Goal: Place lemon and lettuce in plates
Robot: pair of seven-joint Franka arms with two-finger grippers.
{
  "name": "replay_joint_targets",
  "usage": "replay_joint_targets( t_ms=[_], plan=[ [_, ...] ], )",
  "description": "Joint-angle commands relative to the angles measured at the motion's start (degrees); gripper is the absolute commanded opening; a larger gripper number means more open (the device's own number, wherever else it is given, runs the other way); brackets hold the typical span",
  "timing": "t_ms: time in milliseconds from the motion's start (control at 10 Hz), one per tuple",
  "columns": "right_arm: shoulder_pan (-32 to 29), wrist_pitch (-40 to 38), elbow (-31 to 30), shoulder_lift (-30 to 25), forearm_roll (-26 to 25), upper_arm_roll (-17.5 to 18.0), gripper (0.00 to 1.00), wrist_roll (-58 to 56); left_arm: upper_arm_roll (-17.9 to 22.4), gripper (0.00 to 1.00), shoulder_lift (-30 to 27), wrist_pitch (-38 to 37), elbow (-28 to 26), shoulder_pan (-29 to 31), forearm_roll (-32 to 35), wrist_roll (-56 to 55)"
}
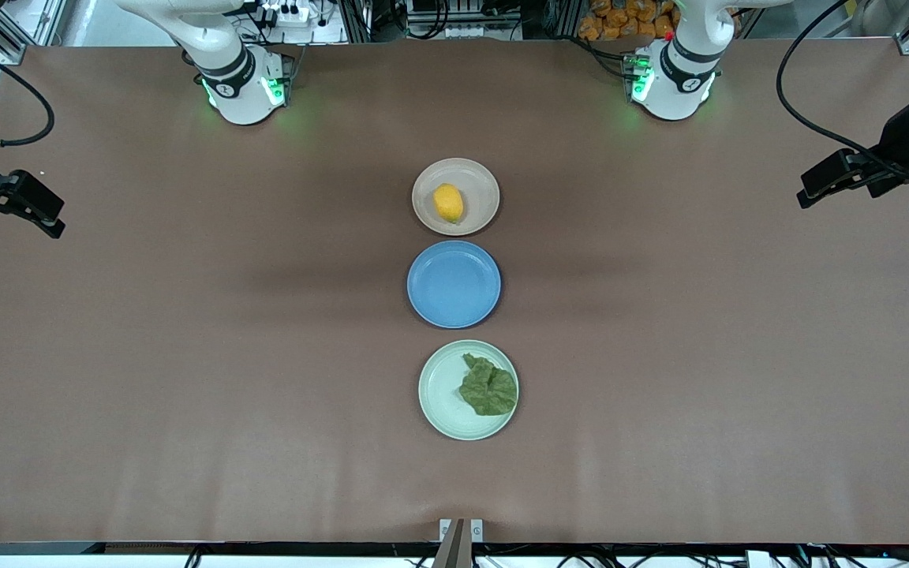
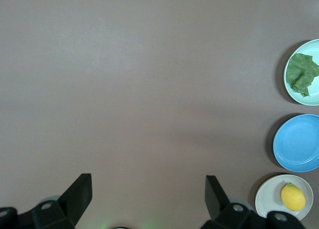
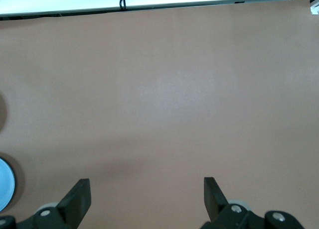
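Item 1. Beige-pink plate (image 1: 478, 180), round and shallow, on the brown table (image 1: 186, 355), the plate of the row that lies farthest from the front camera. Contents: the lemon (image 1: 447, 203), one piece, yellow, lying on its side on the plate's floor, slightly toward the right arm's end of the table.

Item 2. Blue plate (image 1: 454, 284), middle of the row, just beside the beige-pink plate and apart from it. Contents: none.

Item 3. Mint green plate (image 1: 440, 390), nearest the front camera, set apart from the blue plate. Contents: the lettuce (image 1: 489, 386), one wrinkled dark green leaf, lying flat on the part of the plate toward the left arm's end, its ragged edge reaching the rim.

Item 4. Left gripper (image 2: 148, 195), waiting over bare table at the left arm's end, well apart from the plates. Fingers spread wide, nothing between them. All three plates show at the edge of the left wrist view.

Item 5. Right gripper (image 3: 147, 196), waiting over bare table at the right arm's end. Fingers spread wide, holding nothing. Only a sliver of the blue plate shows in the right wrist view.
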Motion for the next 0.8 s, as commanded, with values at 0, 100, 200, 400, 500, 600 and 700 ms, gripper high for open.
replay_joint_targets(
  t_ms=[0, 100, 200, 400, 500, 600, 700],
  plan=[
    [-0.17, -0.46, 0.15, -0.21, 2.77, -0.18, 1.00, -3.23, 0.09, 1.00, -0.67, -0.49, 0.03, 0.03, 0.94, 1.16],
    [-0.35, -0.46, 0.15, -0.21, 2.97, -0.18, 1.00, -6.21, 0.09, 1.00, -0.67, -0.49, 0.03, 0.03, 0.94, 1.16],
    [-0.17, -0.64, 0.15, -0.29, 2.88, -0.18, 1.00, -7.20, 0.09, 1.00, -0.67, -0.49, 0.03, 0.11, 1.03, 1.07],
    [0.00, -0.90, 0.15, -0.30, 2.88, -0.09, 1.00, -7.29, 0.09, 1.00, -0.67, -0.49, 0.03, -0.24, 1.11, 1.07],
    [0.00, -0.90, 0.15, -0.29, 2.97, -0.09, 1.00, -7.47, 0.09, 1.00, -0.67, -0.49, 0.03, -0.41, 1.90, 1.07],
    [0.26, -0.90, 0.07, -0.29, 2.97, -0.09, 1.00, -7.47, 0.09, 1.00, -0.67, -0.49, 0.03, -0.41, 2.52, 1.42],
    [0.18, -0.90, 0.07, -0.29, 2.97, 0.26, 1.00, -7.47, 0.09, 1.00, -0.67, -0.40, 0.03, -0.50, 3.57, 1.60]
  ],
)
